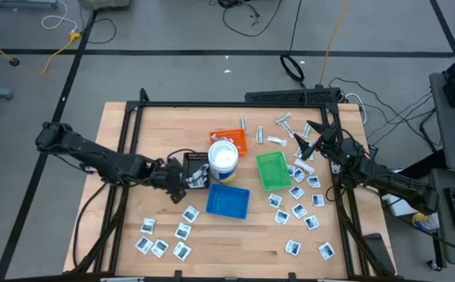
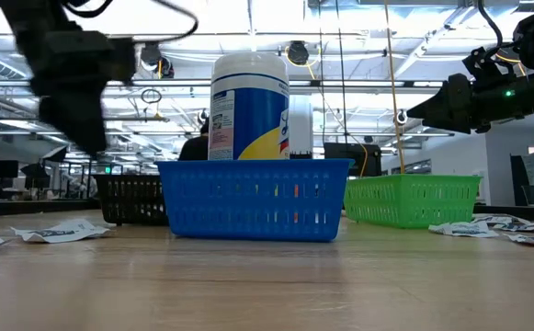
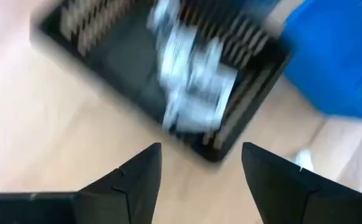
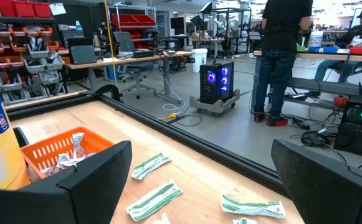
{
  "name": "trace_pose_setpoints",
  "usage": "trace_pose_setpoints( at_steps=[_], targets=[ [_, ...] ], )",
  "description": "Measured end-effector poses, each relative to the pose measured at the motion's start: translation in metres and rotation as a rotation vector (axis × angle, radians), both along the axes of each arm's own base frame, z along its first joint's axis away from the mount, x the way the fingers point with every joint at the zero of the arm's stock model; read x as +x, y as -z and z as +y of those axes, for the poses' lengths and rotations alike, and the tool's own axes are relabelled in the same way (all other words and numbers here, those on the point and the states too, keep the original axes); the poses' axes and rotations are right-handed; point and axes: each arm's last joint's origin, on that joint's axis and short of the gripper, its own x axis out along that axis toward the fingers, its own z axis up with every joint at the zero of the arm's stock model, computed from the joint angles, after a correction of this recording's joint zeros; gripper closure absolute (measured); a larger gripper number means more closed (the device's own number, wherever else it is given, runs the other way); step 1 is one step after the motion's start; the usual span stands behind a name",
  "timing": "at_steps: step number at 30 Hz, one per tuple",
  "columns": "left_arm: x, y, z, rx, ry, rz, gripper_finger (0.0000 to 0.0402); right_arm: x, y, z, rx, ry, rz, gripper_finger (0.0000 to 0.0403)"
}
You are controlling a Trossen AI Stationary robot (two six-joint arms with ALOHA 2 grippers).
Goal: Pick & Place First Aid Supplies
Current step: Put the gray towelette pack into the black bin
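White square packets lie scattered on the table at the near left (image 1: 164, 239) and at the right (image 1: 301, 204). Pale wrapped strips (image 1: 278, 129) lie near the far edge. My left gripper (image 3: 199, 165) hangs part open over the bare wood just beside the black tray (image 1: 194, 166), with nothing between its fingers. White packets (image 3: 193, 87) lie inside that tray, on its floor. Near the far right of the table, my right gripper (image 4: 202, 180) waits open and level. It faces the orange tray (image 4: 62, 152), which holds a crumpled packet, and the strips (image 4: 156, 199) lie on the wood below it.
A white round tub (image 1: 222, 159) stands at the table's middle, between the black tray and the green tray (image 1: 272, 170). The blue tray (image 1: 228, 200) sits just nearer, close by my left gripper. The orange tray (image 1: 229, 141) is behind the tub. A person (image 4: 283, 56) stands beyond the table.
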Motion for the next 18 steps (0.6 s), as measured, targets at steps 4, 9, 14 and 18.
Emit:
trace_pose_setpoints(
  at_steps=[4,9,14,18],
  targets=[
    [-0.019,0.003,-0.003,-0.158,-0.105,0.185,0.0198,0.0,0.0,0.0,0.0,0.0,0.0,0.0023],
    [-0.039,0.006,-0.012,-0.265,-0.166,0.393,0.022,0.0,0.0,0.0,0.0,0.0,0.0,0.0023],
    [-0.046,0.006,-0.03,-0.335,-0.129,0.438,0.0233,0.0,0.0,0.0,0.0,0.0,0.0,0.0023],
    [-0.048,0.008,-0.046,-0.345,-0.123,0.431,0.023,0.0,0.0,0.0,0.001,0.0,0.0,0.0023]
  ],
)
